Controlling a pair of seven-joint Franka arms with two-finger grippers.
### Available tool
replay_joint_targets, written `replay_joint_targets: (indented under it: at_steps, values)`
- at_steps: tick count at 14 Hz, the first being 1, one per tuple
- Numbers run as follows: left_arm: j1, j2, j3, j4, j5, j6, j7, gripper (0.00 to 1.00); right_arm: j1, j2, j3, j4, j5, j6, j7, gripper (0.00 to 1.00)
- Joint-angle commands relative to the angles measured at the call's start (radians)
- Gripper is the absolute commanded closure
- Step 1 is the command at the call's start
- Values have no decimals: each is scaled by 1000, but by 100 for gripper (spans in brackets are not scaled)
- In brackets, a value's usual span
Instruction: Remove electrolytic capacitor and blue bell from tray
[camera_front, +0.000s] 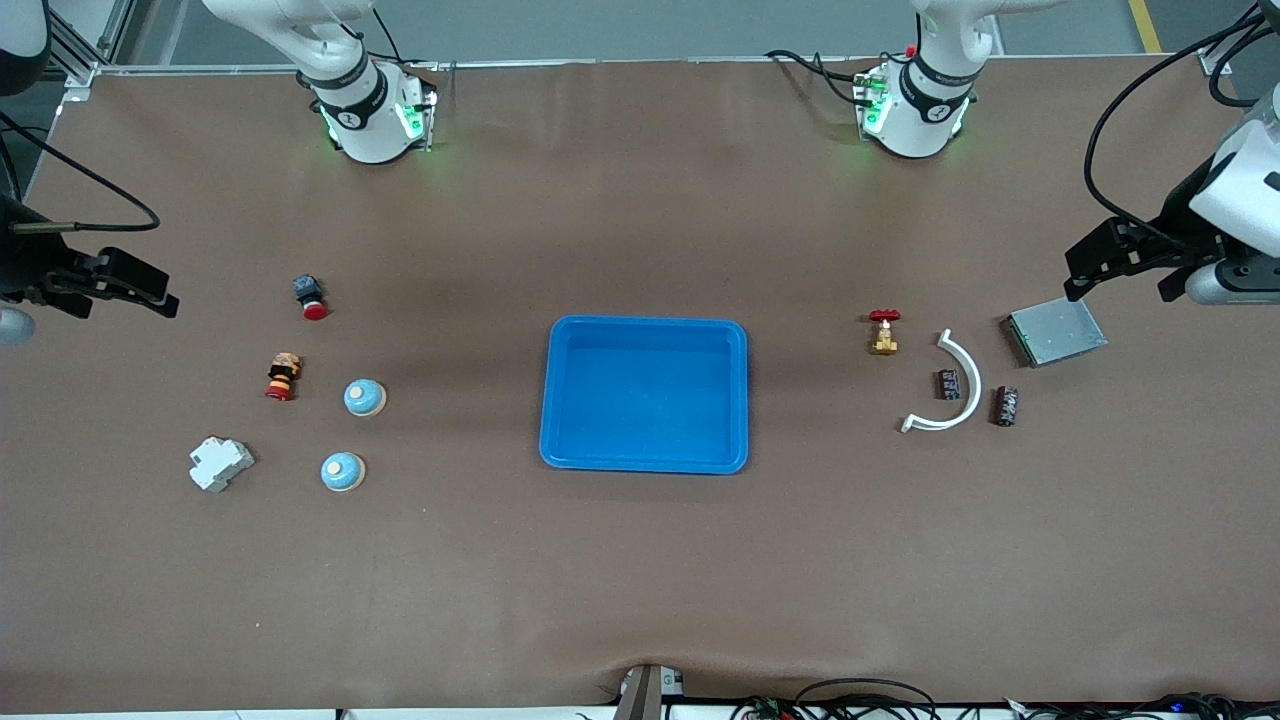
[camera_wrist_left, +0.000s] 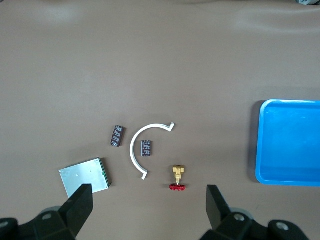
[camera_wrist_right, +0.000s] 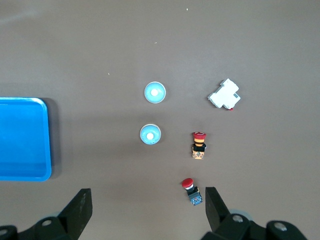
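Both tools, left tool (camera_front: 1118, 278) and right tool (camera_front: 128, 292), are hanging open at the desk's ends; the tray (camera_front: 645, 462) is lying empty between them, capacitors (camera_front: 1005, 406) and bells (camera_front: 364, 397) already outside.

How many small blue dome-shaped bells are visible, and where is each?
2. Both small blue dome-shaped bells sit on the brown table toward the right arm's end, outside the bright blue plastic tray: one farther from the front camera, one nearer. None appears hidden.

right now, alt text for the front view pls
An empty blue tray sits mid-table. Two blue bells lie toward the right arm's end, two capacitors toward the left arm's. Both open grippers, left and right, hover at the ends.
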Motion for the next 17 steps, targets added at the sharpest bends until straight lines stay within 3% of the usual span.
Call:
replay_joint_targets:
  at_steps: [1, 17]
  values:
    - [2, 4, 0, 19, -16, -19, 9, 0, -4, -31, 1, -30, -3, 11, -8, 0]
    - [2, 9, 0, 14, -15, -41, 12, 0, 6, -36, 4, -31, -30, 28, -25, 0]
